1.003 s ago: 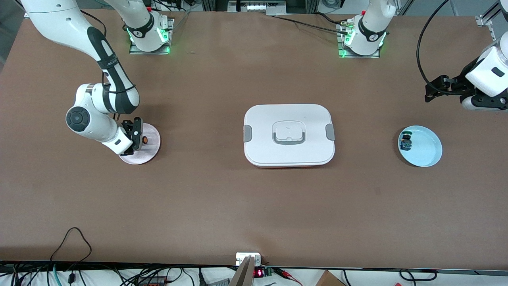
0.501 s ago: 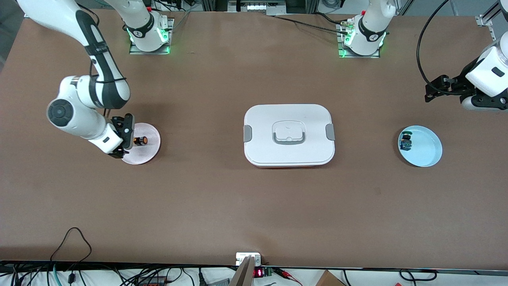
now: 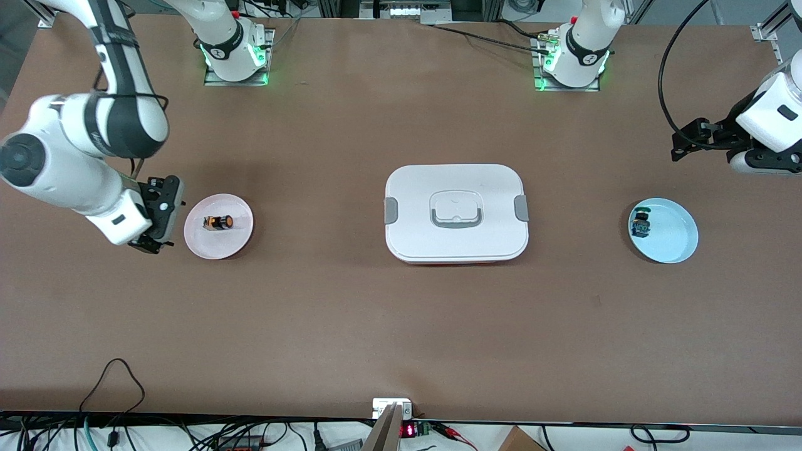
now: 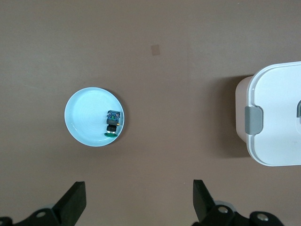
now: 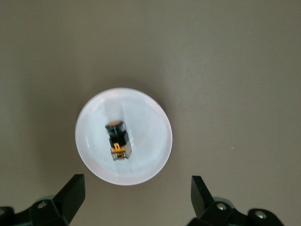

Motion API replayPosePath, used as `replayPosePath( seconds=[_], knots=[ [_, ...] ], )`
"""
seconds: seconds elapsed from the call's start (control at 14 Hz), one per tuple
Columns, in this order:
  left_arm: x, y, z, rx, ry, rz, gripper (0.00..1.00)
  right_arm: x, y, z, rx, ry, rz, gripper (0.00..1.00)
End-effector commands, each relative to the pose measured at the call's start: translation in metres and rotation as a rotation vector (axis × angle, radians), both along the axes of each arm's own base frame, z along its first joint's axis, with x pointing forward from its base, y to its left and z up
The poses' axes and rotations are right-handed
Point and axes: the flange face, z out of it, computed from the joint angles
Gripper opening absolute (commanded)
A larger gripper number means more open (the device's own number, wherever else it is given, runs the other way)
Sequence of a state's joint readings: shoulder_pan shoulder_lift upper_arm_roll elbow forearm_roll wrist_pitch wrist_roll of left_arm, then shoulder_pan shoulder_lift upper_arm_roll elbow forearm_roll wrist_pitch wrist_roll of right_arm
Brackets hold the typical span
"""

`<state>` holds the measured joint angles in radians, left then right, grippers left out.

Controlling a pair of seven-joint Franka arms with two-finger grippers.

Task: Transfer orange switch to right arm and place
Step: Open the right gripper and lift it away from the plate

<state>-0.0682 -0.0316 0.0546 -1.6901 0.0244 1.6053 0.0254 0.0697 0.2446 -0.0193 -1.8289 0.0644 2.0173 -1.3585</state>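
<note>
The orange switch (image 3: pixel 217 222) lies on its side in the pink plate (image 3: pixel 238 241), toward the right arm's end of the surface, its long axis running 3 to 9 o'clock in the front view with the orange cap at 3. The right gripper (image 3: pixel 156 216) hangs just beside the plate, jaws wide and empty. The left gripper (image 3: pixel 689 141) waits with jaws wide, above the surface near the blue plate (image 3: pixel 680 247), which holds the green switch (image 3: pixel 641 224). One risk: being cylindrical, the switch could roll toward the rim if the plate were bumped.
</note>
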Motion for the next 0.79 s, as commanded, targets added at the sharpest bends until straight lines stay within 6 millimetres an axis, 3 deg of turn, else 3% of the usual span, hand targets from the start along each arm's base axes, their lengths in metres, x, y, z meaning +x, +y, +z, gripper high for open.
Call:
replayPosePath(
  seconds=[0.0,0.29,0.72],
  knots=[
    [0.003,-0.001,0.006,-0.01,0.001,-0.003,1.0,0.002,0.006,0.041,0.075,0.028,-0.136,1.0],
    [0.0,0.0,0.004,-0.012,0.025,-0.002,1.0,0.011,0.007,0.071,0.076,0.006,-0.345,1.0],
    [-0.001,0.0,0.003,-0.012,0.03,-0.002,1.0,0.004,0.018,0.075,0.04,0.079,-0.799,1.0]
  ],
)
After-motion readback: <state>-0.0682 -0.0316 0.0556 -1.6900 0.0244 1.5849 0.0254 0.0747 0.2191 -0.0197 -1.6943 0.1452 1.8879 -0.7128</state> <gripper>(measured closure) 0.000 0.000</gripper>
